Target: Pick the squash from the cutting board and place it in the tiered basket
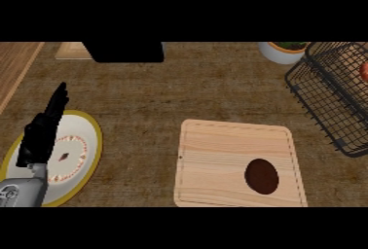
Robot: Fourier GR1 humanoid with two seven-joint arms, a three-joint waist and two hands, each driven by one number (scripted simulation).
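Where the wooden cutting board lies flat on the brown bench, the dark oval squash rests on its lower right part, untouched. The black wire tiered basket stands at the right edge, well apart from the squash; something red shows inside it, possibly a piece of fruit. The left robot hand sits at the left, over a yellow-rimmed white plate, fingers straight and pressed together, holding nothing. The right robot hand is out of view. A white pot stands near the basket's top.
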